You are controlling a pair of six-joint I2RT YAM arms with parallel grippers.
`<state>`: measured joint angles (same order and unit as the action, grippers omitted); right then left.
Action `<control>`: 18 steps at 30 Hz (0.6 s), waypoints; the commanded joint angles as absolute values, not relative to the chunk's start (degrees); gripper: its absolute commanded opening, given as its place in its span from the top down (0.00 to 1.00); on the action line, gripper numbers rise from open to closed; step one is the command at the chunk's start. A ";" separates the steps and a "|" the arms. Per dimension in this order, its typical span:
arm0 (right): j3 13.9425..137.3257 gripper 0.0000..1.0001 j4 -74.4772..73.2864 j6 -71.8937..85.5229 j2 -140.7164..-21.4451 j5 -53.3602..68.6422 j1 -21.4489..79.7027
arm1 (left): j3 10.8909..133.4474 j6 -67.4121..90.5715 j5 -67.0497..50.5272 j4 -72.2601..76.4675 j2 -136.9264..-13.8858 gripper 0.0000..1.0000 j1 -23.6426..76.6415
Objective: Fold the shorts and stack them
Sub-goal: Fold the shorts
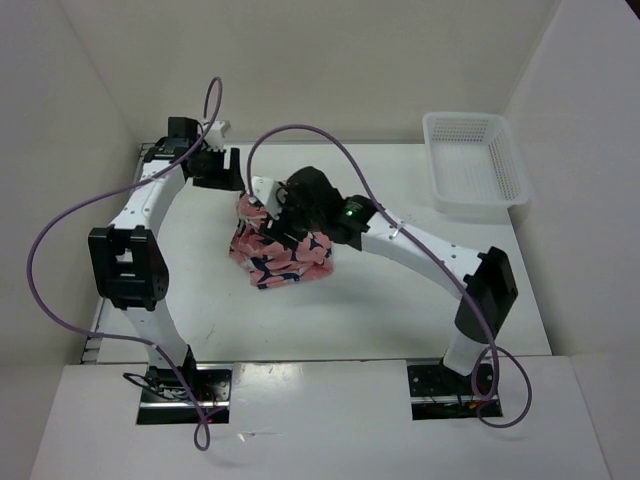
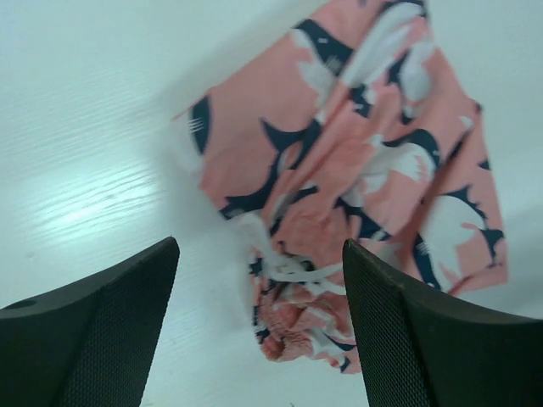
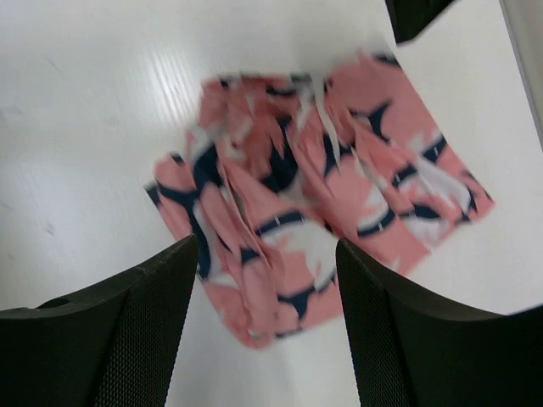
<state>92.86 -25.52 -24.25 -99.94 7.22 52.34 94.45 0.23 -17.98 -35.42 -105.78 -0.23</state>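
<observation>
The coral-pink shorts (image 1: pixel 290 262) with navy-and-white shapes lie crumpled in a loose heap at the middle of the table. In the left wrist view the shorts (image 2: pixel 356 170) spread up and to the right, with the gathered waistband and white drawstring (image 2: pixel 288 271) bunched between my fingers. My left gripper (image 2: pixel 259 244) is open and empty, at the heap's far left edge (image 1: pixel 238 182). My right gripper (image 3: pixel 265 244) is open and empty, hovering above the shorts (image 3: pixel 339 195); in the top view it (image 1: pixel 282 222) covers the heap's far side.
A white mesh basket (image 1: pixel 470 207) stands at the back right corner. Purple cables (image 1: pixel 300 130) loop above both arms. White walls close in the table at the left, back and right. The left gripper's black tip (image 3: pixel 416 13) shows at the top of the right wrist view.
</observation>
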 commanded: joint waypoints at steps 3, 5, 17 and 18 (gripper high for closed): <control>77.97 0.29 -20.66 -33.20 -97.21 2.03 49.57 | 94.66 0.00 -26.27 -39.73 -110.29 0.11 4.12; 75.07 0.29 -18.38 -33.22 -97.90 2.02 49.57 | 93.96 0.00 -25.58 -39.20 -111.79 0.11 4.13; 67.33 0.62 -11.34 -31.99 -104.06 -1.93 47.02 | 93.07 0.00 -21.61 -38.75 -118.29 0.56 4.13; 66.19 0.67 -10.64 -31.99 -104.67 -1.93 47.02 | 93.08 0.00 -22.49 -38.76 -118.30 0.59 4.13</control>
